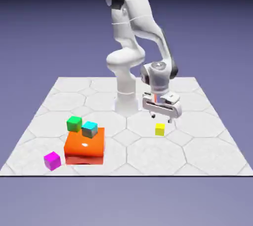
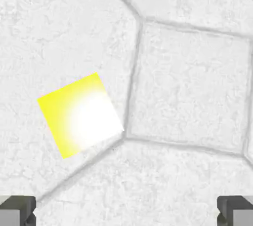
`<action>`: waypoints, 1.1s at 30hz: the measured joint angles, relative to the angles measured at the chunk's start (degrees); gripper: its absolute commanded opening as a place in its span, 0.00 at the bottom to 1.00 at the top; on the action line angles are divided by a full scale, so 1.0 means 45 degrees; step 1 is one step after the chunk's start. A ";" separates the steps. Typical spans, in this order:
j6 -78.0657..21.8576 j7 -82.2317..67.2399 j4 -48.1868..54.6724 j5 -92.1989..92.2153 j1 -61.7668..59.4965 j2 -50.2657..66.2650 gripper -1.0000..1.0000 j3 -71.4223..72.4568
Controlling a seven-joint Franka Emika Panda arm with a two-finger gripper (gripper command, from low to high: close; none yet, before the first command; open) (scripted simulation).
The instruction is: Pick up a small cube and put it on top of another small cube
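Nearest the lens, the wide-open, empty end effector (image 2: 126,210) is seen poised over the desk (image 2: 192,77), with the small yellow cube (image 2: 80,115) lying off-centre toward its left finger, edges skewed.

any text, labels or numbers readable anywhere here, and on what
None. The yellow cube, magenta cube, green cube, cyan cube and orange block all have plain faces. The white arm and the tiled table carry no markings either.
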 measured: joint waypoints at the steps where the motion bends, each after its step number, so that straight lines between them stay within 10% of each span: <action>1: -0.0068 -0.0554 -0.0028 0.0053 0.0202 0.0106 0.50 -0.0075; 20: 0.2483 -0.6631 0.0566 0.4824 -0.3452 0.4421 0.50 0.5552; 21: 0.2650 -0.6826 0.0608 0.5086 -0.3721 0.4641 0.00 0.5899; 33: 0.0425 -0.4238 0.0046 0.1618 -0.0063 0.1723 0.00 0.1186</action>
